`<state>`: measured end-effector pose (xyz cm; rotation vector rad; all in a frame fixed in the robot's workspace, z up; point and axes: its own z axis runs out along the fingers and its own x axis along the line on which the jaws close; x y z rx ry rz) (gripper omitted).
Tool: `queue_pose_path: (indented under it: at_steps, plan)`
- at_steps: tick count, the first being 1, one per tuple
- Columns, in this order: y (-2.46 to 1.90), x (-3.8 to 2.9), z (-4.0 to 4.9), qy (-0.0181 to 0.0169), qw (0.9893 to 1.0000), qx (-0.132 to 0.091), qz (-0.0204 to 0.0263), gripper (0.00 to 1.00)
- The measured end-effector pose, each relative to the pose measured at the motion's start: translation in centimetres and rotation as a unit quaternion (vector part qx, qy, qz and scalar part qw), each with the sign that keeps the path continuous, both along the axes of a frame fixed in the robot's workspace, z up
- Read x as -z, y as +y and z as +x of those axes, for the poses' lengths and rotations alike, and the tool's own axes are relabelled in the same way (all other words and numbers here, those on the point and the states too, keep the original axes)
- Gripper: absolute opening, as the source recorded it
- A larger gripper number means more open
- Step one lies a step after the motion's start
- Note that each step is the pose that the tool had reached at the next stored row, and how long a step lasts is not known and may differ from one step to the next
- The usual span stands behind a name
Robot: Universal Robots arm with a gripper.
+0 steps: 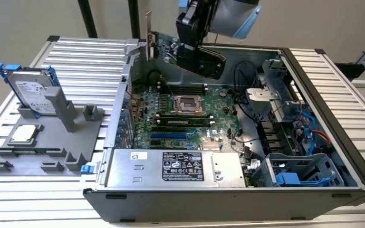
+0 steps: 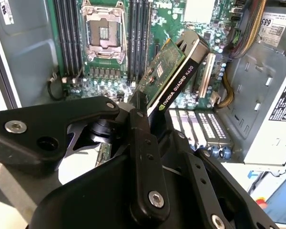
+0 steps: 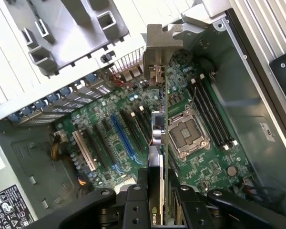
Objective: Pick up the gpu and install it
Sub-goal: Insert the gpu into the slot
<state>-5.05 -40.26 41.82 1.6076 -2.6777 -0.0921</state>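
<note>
The gpu (image 1: 164, 47) hangs in the air over the back part of the open computer case (image 1: 334, 95), its green circuit board facing the exterior view's left and its silver bracket (image 1: 149, 29) standing upright. My gripper (image 1: 192, 54) is shut on the card's middle. In the second wrist view the gpu (image 2: 174, 71) sticks out from between my black fingers (image 2: 142, 138), above the motherboard (image 2: 109, 62). In the first wrist view the gpu (image 3: 161, 119) shows edge-on, with the bracket (image 3: 159, 47) near the case's rear wall and the blue expansion slot (image 3: 124, 138) beside it.
A grey fixture (image 1: 55, 137) at the exterior view's left holds a silver hard drive in a blue frame (image 1: 30, 88) and a small square processor chip (image 1: 24, 134). Inside the case are the processor socket (image 1: 186, 102), memory sticks, cables (image 1: 309, 128) and a power supply (image 1: 169, 166).
</note>
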Motion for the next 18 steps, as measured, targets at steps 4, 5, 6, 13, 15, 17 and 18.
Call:
queue_pose_path:
  at_steps: [4,5,6,13,15,17,18]
  plan:
    - [0.0,0.0,0.0,0.0,0.9999,-0.013,0.0,0.0]
    - [0.0,0.0,0.0,0.0,0.9999,-0.017,0.0,0.0]
    - [0.0,0.0,0.0,0.0,0.9998,-0.02,0.0,0.0]
    - [0.0,0.0,0.0,0.0,0.999,-0.044,0.0,0.0]
    - [0.0,0.0,0.0,0.0,0.9987,-0.051,0.0,0.0]
    - [0.0,0.0,0.0,0.0,0.9983,-0.059,0.0,0.0]
    - [0.0,0.0,0.0,0.0,0.998,-0.063,0.0,0.0]
